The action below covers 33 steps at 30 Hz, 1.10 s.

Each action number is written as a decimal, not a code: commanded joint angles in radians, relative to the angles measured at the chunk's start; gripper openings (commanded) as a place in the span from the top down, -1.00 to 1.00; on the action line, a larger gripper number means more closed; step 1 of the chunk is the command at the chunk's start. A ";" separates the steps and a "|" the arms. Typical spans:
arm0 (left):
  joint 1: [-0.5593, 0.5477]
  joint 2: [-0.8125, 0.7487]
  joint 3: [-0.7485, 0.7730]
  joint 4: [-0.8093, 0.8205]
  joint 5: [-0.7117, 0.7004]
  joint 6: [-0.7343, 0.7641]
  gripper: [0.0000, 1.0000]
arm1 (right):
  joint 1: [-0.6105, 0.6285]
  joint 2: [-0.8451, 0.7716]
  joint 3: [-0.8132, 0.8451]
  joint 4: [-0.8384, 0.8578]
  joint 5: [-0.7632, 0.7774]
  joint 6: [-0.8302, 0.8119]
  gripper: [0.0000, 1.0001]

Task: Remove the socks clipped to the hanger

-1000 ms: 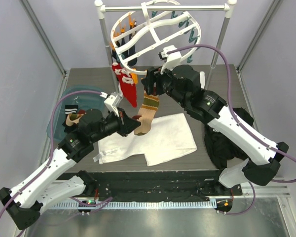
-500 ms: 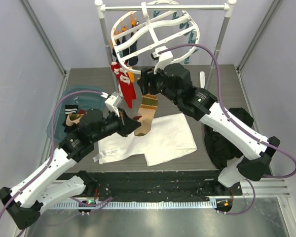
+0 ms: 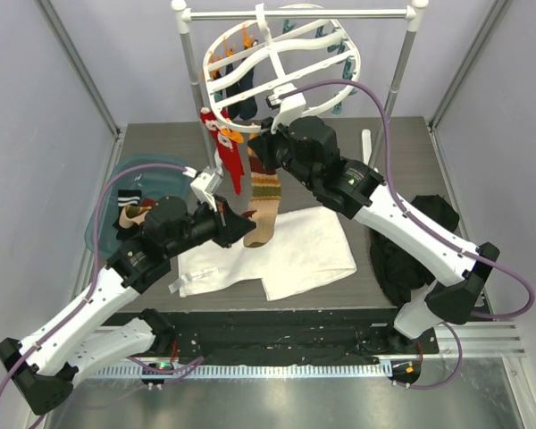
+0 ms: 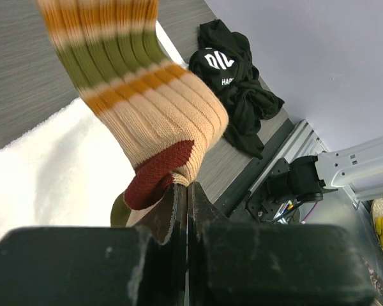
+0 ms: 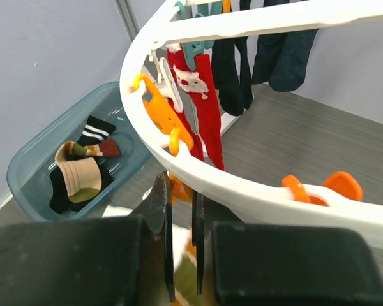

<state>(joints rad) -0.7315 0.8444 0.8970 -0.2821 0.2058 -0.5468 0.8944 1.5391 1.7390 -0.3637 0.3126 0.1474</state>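
The white oval hanger (image 3: 358, 64) hangs from the rail, and its rim (image 5: 242, 191) crosses the right wrist view. A tan sock with green and orange stripes (image 3: 265, 198) hangs from an orange clip (image 5: 180, 191) under the near rim. My right gripper (image 3: 255, 148) is closed round that clip, fingers (image 5: 158, 210) nearly together. My left gripper (image 3: 247, 229) is shut on the striped sock's (image 4: 147, 108) red toe. A red sock (image 3: 230, 163) and dark socks (image 5: 236, 57) stay clipped at the left and back.
A teal bin (image 3: 116, 192) at the left holds loose socks. A white cloth (image 3: 295, 250) lies under the striped sock. A black garment (image 3: 402, 259) lies at the right. The grey rail (image 3: 295, 15) and its poles stand at the back.
My right gripper has shifted sideways at the hanger's near rim and closed from wide open onto the orange clip. The left gripper keeps its hold on the toe.
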 commanded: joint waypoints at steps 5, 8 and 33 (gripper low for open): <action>-0.003 0.001 0.023 0.012 -0.062 -0.015 1.00 | 0.005 -0.074 -0.064 0.144 0.025 0.006 0.98; -0.003 0.001 0.043 -0.056 -0.163 -0.018 1.00 | 0.003 -0.086 -0.084 0.147 0.048 0.006 0.98; 0.654 0.297 0.355 -0.364 -0.614 0.025 1.00 | -0.190 -0.261 -0.280 0.200 0.028 -0.022 0.43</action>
<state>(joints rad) -0.1856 1.1034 1.1934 -0.6598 -0.4725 -0.4934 0.7258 1.3231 1.4761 -0.2146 0.3698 0.1455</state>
